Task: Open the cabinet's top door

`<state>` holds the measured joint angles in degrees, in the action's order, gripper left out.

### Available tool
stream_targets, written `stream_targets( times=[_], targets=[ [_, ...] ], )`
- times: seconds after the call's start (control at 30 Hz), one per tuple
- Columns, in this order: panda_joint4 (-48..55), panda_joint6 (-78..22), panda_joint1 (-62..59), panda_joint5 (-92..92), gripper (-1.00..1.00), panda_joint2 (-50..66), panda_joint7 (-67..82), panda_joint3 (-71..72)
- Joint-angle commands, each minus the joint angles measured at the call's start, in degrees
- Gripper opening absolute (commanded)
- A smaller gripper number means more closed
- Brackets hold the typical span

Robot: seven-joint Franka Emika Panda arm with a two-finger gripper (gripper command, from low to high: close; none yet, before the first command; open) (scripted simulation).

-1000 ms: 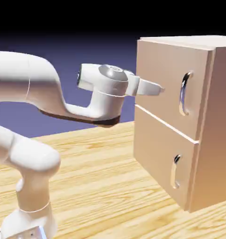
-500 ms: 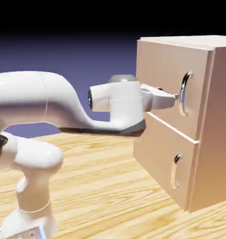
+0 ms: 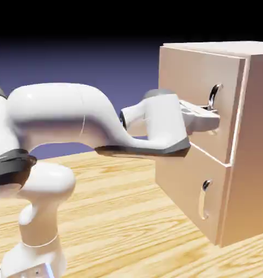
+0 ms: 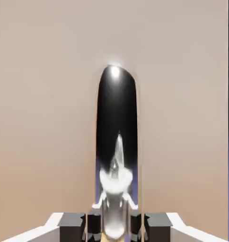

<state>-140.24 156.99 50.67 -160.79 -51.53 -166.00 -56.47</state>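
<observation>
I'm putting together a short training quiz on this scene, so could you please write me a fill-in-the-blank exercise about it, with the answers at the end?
1. The gripper is closed on the top door's silver ____.
2. Of the cabinet's two doors, the one standing slightly ajar is the ____ one.
3. The silver handle that nothing grips is on the ____ door.
4. The pale yellow tabletop has the grain pattern of ____.

Missing words: handle; top; bottom; wood.
</observation>
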Motion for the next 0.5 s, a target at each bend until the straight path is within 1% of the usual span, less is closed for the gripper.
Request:
stream_targets(
  times=[0.0, 0.27, 0.47],
  targets=[
    [-1.49, -0.84, -2.08, 1.17, -1.0, 0.01, 0.0, 1.75],
    [-12.13, -5.7, -18.66, 11.69, -1.0, -1.41, 0.05, 17.27],
    [-18.15, -6.91, -30.33, 20.71, -1.0, -3.87, 0.0, 29.73]
  ],
)
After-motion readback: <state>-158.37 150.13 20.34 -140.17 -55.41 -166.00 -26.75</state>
